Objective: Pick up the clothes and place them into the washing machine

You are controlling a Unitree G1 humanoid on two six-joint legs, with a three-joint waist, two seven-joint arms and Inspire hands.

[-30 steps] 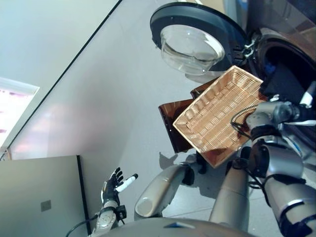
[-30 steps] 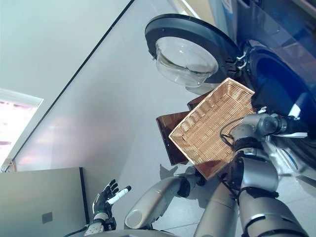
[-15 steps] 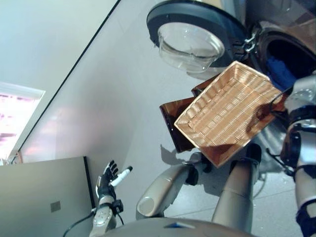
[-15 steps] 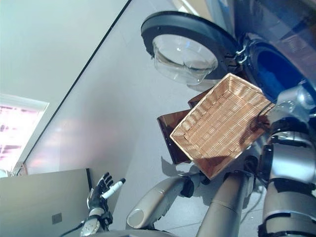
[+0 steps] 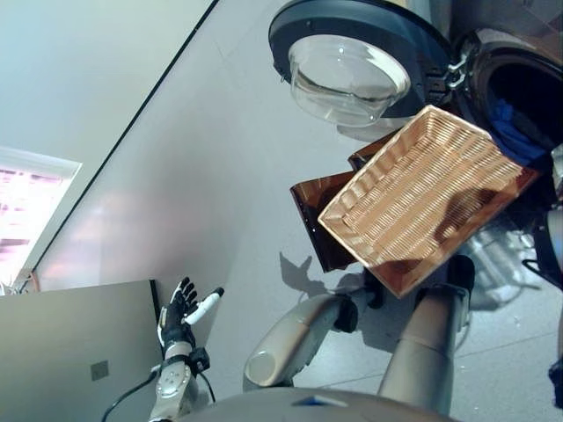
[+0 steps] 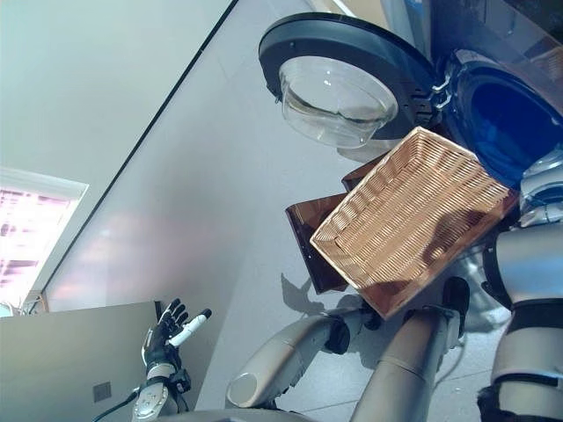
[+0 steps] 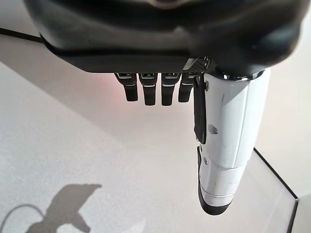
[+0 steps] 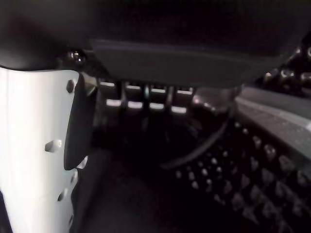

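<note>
In the left eye view you see the left hand [image 5: 179, 309] low beside a grey panel [image 5: 70, 352], fingers spread straight and holding nothing. Well away from those fingers stands the washing machine [image 5: 519, 79], its round door [image 5: 352, 61] swung open. Blue clothes [image 5: 510, 123] lie inside the drum. A wicker basket [image 5: 422, 198] sits tilted just before the opening, with a brown board [image 5: 312, 215] under it.

The right eye view shows the same; the right arm ends at the drum mouth.

In the left wrist view, your fingers [image 7: 146, 90] point out straight over bare floor [image 7: 73, 160].

In the right wrist view the right hand [image 8: 39, 145] is inside the dark perforated drum [image 8: 252, 189]; its fingers look extended, nothing visibly held.
</note>
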